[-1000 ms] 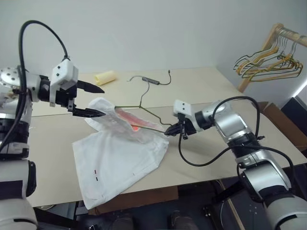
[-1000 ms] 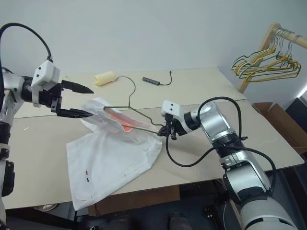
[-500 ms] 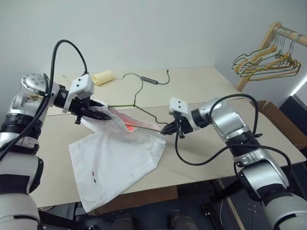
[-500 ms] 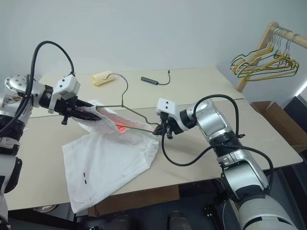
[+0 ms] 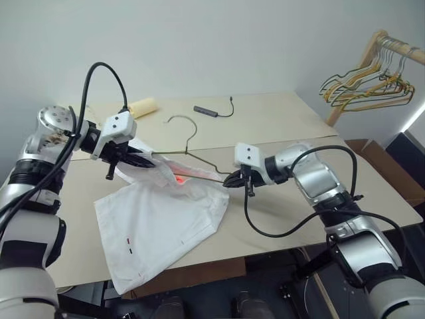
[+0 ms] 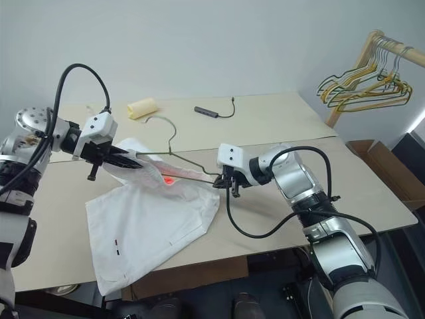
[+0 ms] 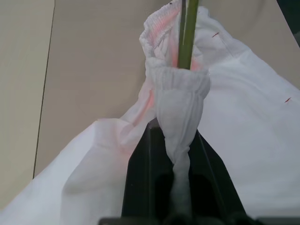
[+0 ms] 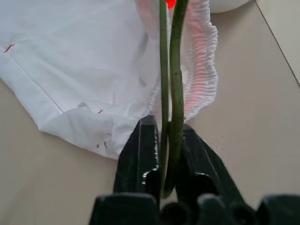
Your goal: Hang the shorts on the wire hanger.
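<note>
Holding the waistband of the shorts (image 5: pixel 166 212) tight, the left gripper (image 5: pixel 143 160) should pull gently. The right gripper (image 5: pixel 232 179) pinches the hanger (image 5: pixel 192 154) corner above the table (image 5: pixel 279 126).

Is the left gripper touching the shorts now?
Touching. In the left wrist view, the left gripper is shut on a bunched piece of the shorts, pinched between its fingers.
</note>
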Tool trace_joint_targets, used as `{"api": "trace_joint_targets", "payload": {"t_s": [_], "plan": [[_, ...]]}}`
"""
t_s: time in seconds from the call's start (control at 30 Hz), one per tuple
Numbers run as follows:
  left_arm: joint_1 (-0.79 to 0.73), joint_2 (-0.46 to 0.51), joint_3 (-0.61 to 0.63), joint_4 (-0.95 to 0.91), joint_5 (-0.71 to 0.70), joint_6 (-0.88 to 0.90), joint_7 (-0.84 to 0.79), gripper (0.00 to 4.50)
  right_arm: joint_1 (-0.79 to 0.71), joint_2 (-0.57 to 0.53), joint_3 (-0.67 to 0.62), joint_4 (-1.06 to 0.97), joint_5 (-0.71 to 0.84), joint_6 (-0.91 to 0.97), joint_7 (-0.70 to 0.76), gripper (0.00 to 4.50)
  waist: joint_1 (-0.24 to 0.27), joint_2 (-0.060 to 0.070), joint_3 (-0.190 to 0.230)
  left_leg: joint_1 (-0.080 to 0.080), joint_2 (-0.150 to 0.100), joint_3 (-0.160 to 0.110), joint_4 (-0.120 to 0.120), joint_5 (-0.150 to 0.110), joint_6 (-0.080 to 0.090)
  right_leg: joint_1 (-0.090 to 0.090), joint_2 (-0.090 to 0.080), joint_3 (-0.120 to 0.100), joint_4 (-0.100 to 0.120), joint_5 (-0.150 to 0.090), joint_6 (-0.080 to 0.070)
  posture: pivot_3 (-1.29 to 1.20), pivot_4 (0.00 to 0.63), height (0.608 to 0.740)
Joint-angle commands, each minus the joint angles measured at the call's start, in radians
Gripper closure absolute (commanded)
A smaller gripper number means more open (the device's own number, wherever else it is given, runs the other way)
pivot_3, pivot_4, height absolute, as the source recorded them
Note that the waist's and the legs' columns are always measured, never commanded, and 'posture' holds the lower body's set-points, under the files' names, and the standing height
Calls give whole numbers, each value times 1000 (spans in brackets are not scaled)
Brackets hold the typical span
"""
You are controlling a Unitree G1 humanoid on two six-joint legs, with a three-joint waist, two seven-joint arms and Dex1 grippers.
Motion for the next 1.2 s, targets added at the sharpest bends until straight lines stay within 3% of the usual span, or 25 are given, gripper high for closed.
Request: {"api": "trace_joint_targets", "payload": {"t_s": [0.03,0.17,0.27,0.47,0.57,0.73,1.03,1.13,1.2], "plan": [[-24,22,51,1,10,-33,-2,4500,-16,-3,-61,-37,16,-2,-45,2694,-1,0,0,0,0,0,0,0,0,0,0,0,1,0,0,24,0,740],[-30,21,78,35,38,-53,-2,4500,-20,-33,-141,-33,49,42,-89,1250,-1,0,0,0,0,0,1,0,0,0,0,0,3,-1,-1,18,0,740],[-36,30,79,57,47,-69,-2,4500,-27,-55,-219,-51,90,193,-138,293,-1,0,0,1,0,0,2,0,0,0,0,0,4,-1,-1,15,0,740],[-61,22,116,97,83,-85,-2,4500,107,-84,-359,-227,260,435,-158,293,1,0,0,0,0,0,2,0,0,0,0,0,4,-1,-1,19,0,740],[-63,16,136,101,93,-88,-2,4500,185,-65,-345,-282,298,505,-188,293,1,0,0,0,0,-1,2,0,0,0,0,0,4,-1,-1,19,0,740],[-54,10,144,100,106,-91,-2,4500,226,71,-291,-227,310,589,-300,293,-17,0,0,2,0,0,2,0,0,0,0,1,6,-1,-1,30,0,740],[-39,6,171,83,115,-83,-2,4500,246,183,-249,-189,348,569,-340,293,-22,-1,0,0,0,-1,2,0,1,0,0,0,5,-2,0,39,0,740],[-27,9,180,65,108,-74,-2,4500,229,217,-244,-143,369,600,-353,838,-23,-1,0,1,0,-1,2,0,1,0,0,0,5,-2,0,47,0,740],[-19,11,186,57,109,-72,-2,4500,228,229,-253,-141,376,603,-368,1498,-23,-1,0,1,0,-2,2,0,1,0,0,0,6,-1,0,47,0,740]]}}
